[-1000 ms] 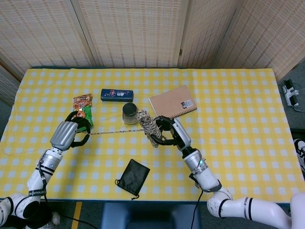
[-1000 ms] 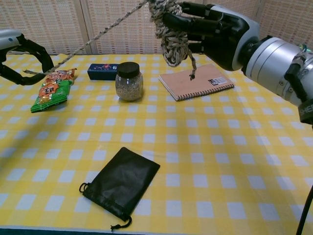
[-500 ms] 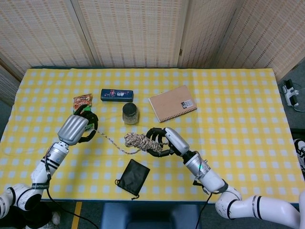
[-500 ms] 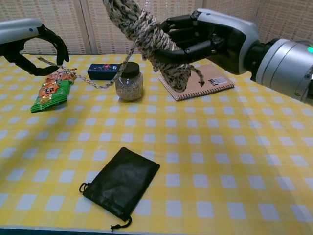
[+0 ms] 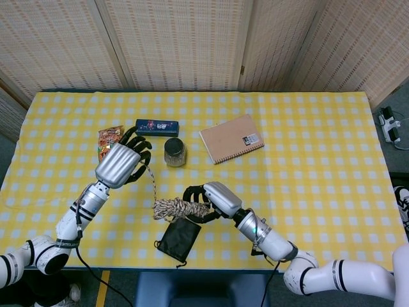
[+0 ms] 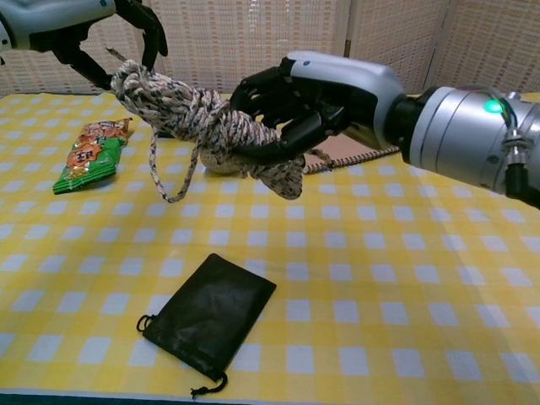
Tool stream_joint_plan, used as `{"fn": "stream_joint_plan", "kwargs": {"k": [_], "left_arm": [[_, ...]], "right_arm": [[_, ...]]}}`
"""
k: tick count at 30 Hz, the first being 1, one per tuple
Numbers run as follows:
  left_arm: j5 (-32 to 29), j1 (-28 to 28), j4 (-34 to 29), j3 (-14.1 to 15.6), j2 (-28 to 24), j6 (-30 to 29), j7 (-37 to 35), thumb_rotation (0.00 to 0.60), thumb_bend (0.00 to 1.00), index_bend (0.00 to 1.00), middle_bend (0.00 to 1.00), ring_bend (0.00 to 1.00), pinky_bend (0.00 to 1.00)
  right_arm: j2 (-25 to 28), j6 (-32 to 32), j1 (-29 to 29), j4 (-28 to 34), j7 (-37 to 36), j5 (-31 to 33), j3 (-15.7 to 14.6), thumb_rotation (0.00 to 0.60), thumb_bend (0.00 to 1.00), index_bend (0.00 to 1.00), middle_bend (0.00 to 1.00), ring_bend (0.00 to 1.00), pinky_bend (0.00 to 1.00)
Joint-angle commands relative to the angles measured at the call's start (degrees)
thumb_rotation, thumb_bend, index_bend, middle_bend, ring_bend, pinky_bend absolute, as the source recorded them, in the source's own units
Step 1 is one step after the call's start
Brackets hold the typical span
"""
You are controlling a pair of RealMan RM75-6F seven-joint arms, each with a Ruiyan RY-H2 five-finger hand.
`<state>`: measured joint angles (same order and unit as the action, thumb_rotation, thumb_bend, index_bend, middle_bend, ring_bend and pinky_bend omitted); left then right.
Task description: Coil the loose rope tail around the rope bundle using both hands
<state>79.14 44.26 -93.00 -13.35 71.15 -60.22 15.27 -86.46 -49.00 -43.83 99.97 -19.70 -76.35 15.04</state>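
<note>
Right hand (image 6: pixel 291 105) grips the rope bundle (image 6: pixel 202 126) above the desk (image 6: pixel 405 278); left hand (image 5: pixel 121 163) pinches the rope tail (image 5: pixel 152 182) beside it.

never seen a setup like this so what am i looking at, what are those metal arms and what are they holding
These are two robot arms, each ending in a mechanical hand with fingers. One picture looks down from the robot's head, the other looks forward from its chest.

The right hand grips a rope bundle above the table. The left hand holds the loose rope tail, which runs down to the bundle.

On the yellow checked table lie a black drawstring pouch, a glass jar, a brown spiral notebook, a dark blue box and a snack packet.
</note>
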Motion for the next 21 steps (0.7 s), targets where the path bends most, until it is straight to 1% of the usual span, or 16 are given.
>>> {"fn": "stream_joint_plan", "kwargs": {"k": [1,11,16,21], "left_arm": [[0.9,0.3,-0.8,-0.3,0.7,-1.2,0.8,0.600,0.53,0.64,0.33,0.22,0.09],[3.9,1.1,-3.5,-0.1,1.8,-3.7,3.7,0.600,0.53,0.64,0.32,0.21,0.08],[5.2,0.7,-5.2,0.1,2.1,-5.8,5.4,0.600,0.53,0.64,0.31,0.20,0.08],[6.5,0.0,-6.4,0.7,2.5,-7.6,7.7,0.600,0.53,0.64,0.31,0.20,0.08]], "right_arm": [[-1.4,1.6,-1.6,-0.6,2.7,3.4,0.3,0.600,0.64,0.89,0.72,0.77,0.70],[-4.5,4.1,-4.9,-1.9,7.3,11.5,1.7,0.600,0.64,0.89,0.72,0.78,0.70],[-5.7,5.3,-7.6,-2.2,11.2,19.4,3.1,0.600,0.64,0.90,0.73,0.78,0.71],[-7.8,4.0,-9.9,-1.8,14.1,28.4,4.9,0.600,0.64,0.92,0.74,0.80,0.72]]}}
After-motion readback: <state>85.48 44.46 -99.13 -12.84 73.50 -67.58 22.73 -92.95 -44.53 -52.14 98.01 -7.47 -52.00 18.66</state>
